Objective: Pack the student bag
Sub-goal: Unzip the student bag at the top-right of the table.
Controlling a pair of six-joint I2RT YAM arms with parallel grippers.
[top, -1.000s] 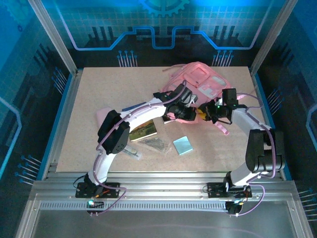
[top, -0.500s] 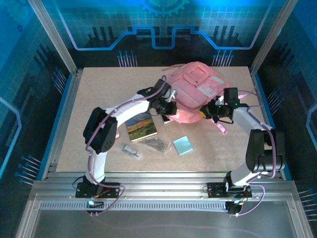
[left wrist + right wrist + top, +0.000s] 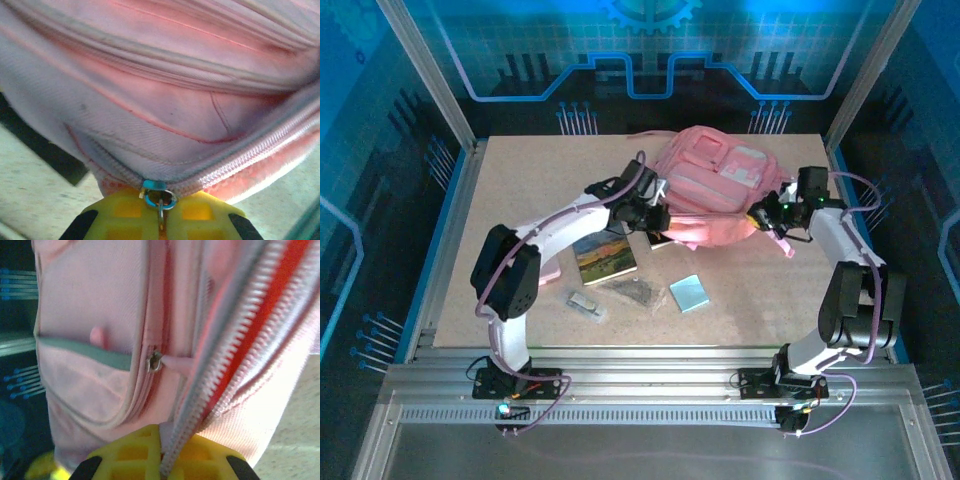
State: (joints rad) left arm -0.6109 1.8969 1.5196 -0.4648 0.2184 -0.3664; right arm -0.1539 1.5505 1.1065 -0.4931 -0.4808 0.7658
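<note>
We see the left fingers (image 3: 127, 217) pinched shut on a zip pull (image 3: 159, 199) (blue slider, metal ring). The right fingers (image 3: 127, 456) are clamped on the zip edge of the student bag (image 3: 715, 185). The bag sits far centre-right on the surface (image 3: 520, 190), between both arms.

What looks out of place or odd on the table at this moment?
Nothing is spilled or damaged. The student bag lies slumped, pinched from both sides: the left gripper on a zip pull, the right gripper on the zip edge. One dark flat item sticks out from under its near edge.
</note>
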